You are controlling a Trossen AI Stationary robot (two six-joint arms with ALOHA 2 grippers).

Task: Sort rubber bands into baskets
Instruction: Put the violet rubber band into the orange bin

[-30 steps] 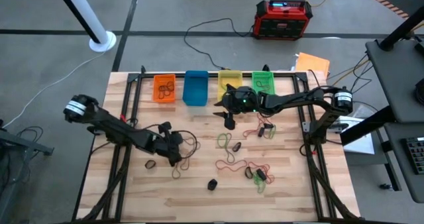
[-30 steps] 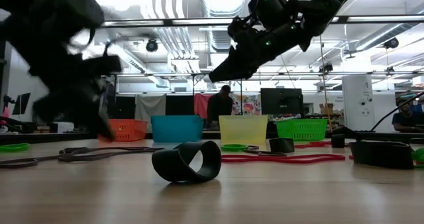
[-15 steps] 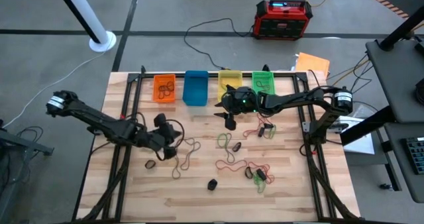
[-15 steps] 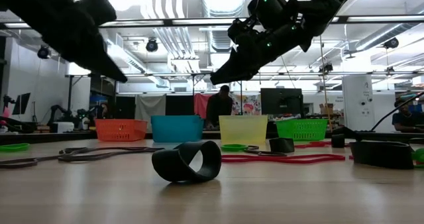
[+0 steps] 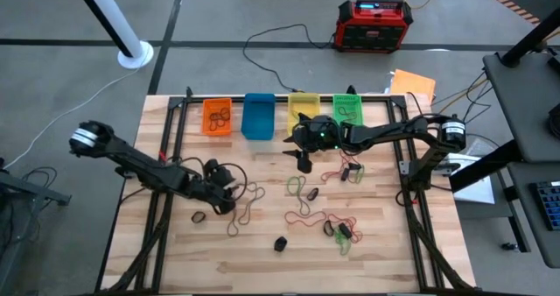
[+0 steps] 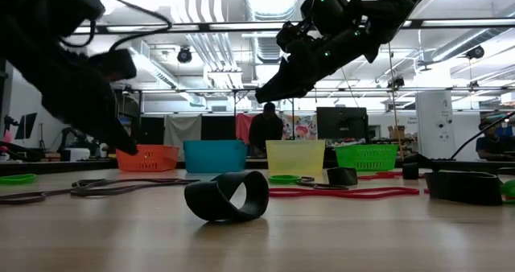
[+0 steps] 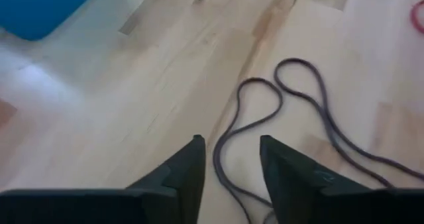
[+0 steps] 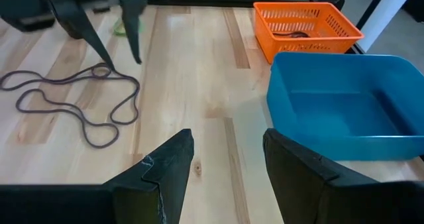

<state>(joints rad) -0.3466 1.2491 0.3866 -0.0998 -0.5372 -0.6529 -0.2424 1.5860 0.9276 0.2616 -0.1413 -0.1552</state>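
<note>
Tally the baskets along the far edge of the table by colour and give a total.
orange basket: 1
blue basket: 1
yellow basket: 1
green basket: 1
Total: 4 baskets

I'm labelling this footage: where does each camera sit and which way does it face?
High view: overhead, straight down on table; both arms, four baskets.
Low view: table height, looking level towards baskets and room; arms hang overhead.
Left wrist view: on left arm, facing wood and brown band; own open fingers.
Right wrist view: on right arm, facing blue basket and orange basket; own open fingers.
Shared: both wrist views show the brown band and blue basket.
</note>
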